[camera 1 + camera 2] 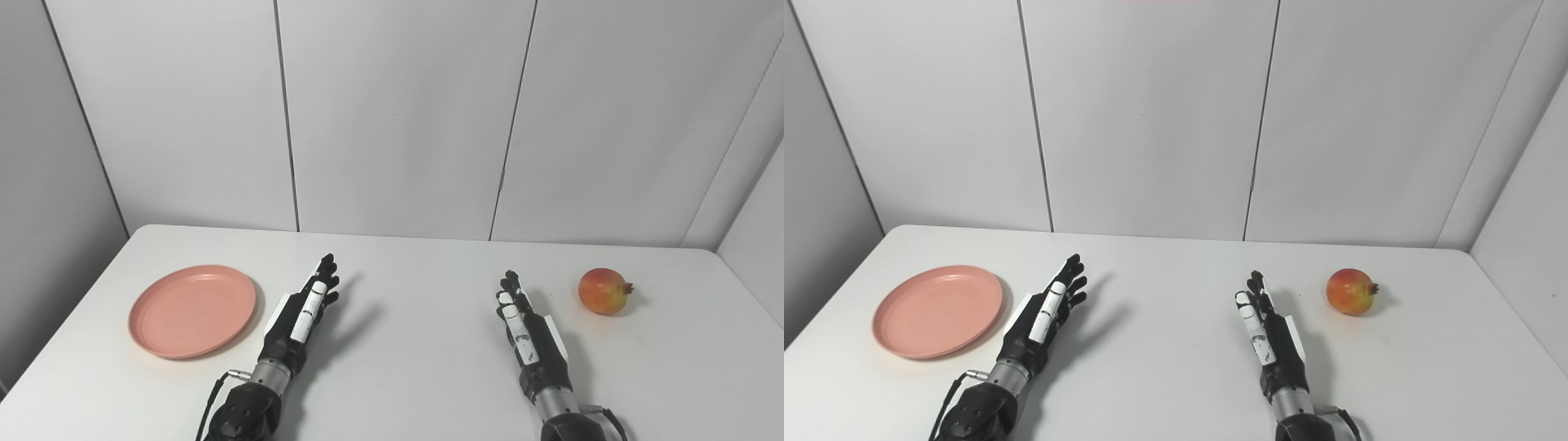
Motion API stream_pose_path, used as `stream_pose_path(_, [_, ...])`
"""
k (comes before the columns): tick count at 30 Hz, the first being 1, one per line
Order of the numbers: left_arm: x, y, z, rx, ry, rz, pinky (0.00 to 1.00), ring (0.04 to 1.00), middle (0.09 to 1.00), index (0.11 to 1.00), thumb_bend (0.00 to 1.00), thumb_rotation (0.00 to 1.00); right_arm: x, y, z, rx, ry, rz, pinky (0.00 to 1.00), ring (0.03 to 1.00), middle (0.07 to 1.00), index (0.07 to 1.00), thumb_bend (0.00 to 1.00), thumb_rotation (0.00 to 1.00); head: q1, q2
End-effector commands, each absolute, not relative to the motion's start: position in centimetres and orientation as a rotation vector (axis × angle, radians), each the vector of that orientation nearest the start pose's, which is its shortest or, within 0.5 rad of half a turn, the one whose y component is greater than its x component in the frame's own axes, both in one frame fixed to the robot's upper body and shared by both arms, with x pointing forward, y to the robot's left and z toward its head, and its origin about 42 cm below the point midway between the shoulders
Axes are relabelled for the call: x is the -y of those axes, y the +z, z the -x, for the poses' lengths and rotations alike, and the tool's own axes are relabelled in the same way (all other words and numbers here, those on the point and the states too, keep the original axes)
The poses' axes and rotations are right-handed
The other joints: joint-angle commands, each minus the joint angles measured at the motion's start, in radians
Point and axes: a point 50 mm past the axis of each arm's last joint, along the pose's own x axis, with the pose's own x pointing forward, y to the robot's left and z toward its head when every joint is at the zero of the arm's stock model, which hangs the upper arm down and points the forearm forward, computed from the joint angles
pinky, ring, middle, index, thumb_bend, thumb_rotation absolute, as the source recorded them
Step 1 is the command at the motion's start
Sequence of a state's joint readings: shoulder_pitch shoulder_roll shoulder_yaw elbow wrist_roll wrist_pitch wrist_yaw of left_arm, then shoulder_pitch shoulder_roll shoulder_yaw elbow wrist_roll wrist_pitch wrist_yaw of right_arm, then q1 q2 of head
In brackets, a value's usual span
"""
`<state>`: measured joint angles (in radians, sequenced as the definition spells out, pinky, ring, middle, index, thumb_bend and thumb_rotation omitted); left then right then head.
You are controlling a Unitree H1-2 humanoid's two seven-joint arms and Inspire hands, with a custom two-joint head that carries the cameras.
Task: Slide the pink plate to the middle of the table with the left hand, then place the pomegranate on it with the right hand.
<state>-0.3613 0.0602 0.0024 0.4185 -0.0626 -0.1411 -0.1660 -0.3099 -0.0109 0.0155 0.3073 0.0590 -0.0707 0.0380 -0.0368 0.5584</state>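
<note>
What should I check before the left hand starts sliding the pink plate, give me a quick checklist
1. Left hand empty, fingers extended: ok.
2. Left hand beside pink plate, not touching it: ok.
3. Plate flat on the table with nothing on it: ok.
4. Middle of table between the hands free for the plate: ok.
5. Right hand empty, apart from the pomegranate: ok.
6. Pomegranate steady against rolling: cannot tell.

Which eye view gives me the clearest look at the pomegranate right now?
Right eye view: the pomegranate sits further from the frame edge, crown pointing right. Left eye view shows it whole too, only shifted nearer the picture's right side.
</note>
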Motion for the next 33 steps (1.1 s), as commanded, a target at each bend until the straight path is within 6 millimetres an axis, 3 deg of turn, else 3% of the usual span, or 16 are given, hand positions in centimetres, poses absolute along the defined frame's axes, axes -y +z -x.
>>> stream_pose_path(1, [-20.2,10.4,-39.4,0.065,-0.227,-0.023,0.95,0.978,1.000,1.000,0.54,1.00,17.8,13.7,-39.2,0.138,0.145,-0.043,0.99,0.985,1.000,1.000,0.61,0.88,0.000,0.002])
stream_pose_path(16, [-20.2,10.3,-39.5,0.068,-0.226,-0.023,0.95,0.978,1.000,1.000,0.53,1.00,17.9,13.7,-39.4,0.141,0.139,-0.044,0.98,0.982,0.998,1.000,0.62,0.86,0.013,-0.008])
stream_pose_path(20, [-19.7,10.0,-39.5,0.065,-0.231,-0.024,0.96,0.981,0.999,0.998,0.53,1.00,18.4,13.4,-39.4,0.146,0.136,-0.027,0.98,0.980,0.997,0.999,0.62,0.88,0.080,-0.026])
stream_pose_path(26, [-17.7,9.3,-39.4,0.061,-0.231,-0.051,0.96,0.982,1.000,1.000,0.52,1.00,20.3,12.9,-39.0,0.154,0.142,-0.040,0.99,0.975,0.996,1.000,0.59,0.89,0.242,-0.079])
stream_pose_path(33, [-15.7,8.6,-39.5,0.045,-0.168,-0.118,0.91,0.940,0.966,0.959,0.54,1.00,21.9,12.2,-39.0,0.159,0.139,-0.070,0.98,0.954,0.985,0.999,0.56,0.86,0.339,-0.134])
